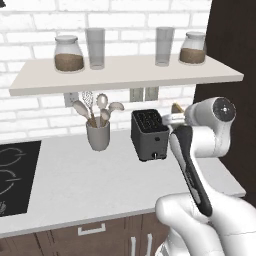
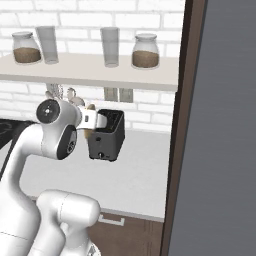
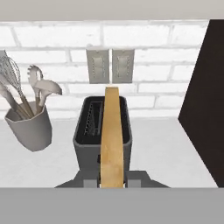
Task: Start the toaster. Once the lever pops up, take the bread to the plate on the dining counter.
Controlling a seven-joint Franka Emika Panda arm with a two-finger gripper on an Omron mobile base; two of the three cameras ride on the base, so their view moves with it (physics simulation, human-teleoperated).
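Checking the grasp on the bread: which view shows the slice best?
Hand view: the bread runs edge-on up the middle, held between the fingers above the toaster. Left base view shows just a tan corner behind the arm; right base view a tan sliver beside the wrist.

- A grey utensil cup (image 1: 98, 135) holding spoons and a whisk stands on the speckled worktop (image 1: 75, 180).
- A black hob (image 1: 12, 175) lies at the worktop's left.
- Two jars (image 1: 68, 53) and two glasses (image 1: 95, 48) stand on the shelf (image 1: 125, 75).
- Wall outlets (image 3: 110, 65) sit in the white brick.
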